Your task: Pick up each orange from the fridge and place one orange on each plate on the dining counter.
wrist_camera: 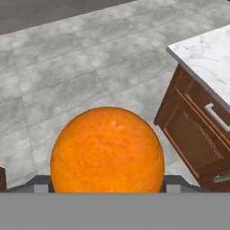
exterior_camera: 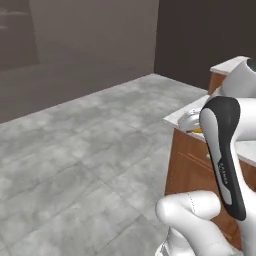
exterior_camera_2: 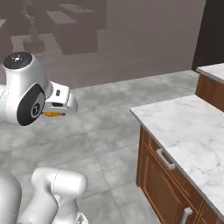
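Between the gripper's (wrist_camera: 107, 188) fingers we see the orange (wrist_camera: 107, 150), a bright, round ball with a finely pitted, faintly veined skin; the fingers are pinched against its sides and carry it above the floor (wrist_camera: 67, 76) of large grey stone-like tiles. To its right stands a counter (wrist_camera: 211, 58) with a white-grey marbled top over brown wooden drawer fronts fitted with pale bar handles (wrist_camera: 216, 117). From the right base view we note a sliver of orange beneath the white hand.
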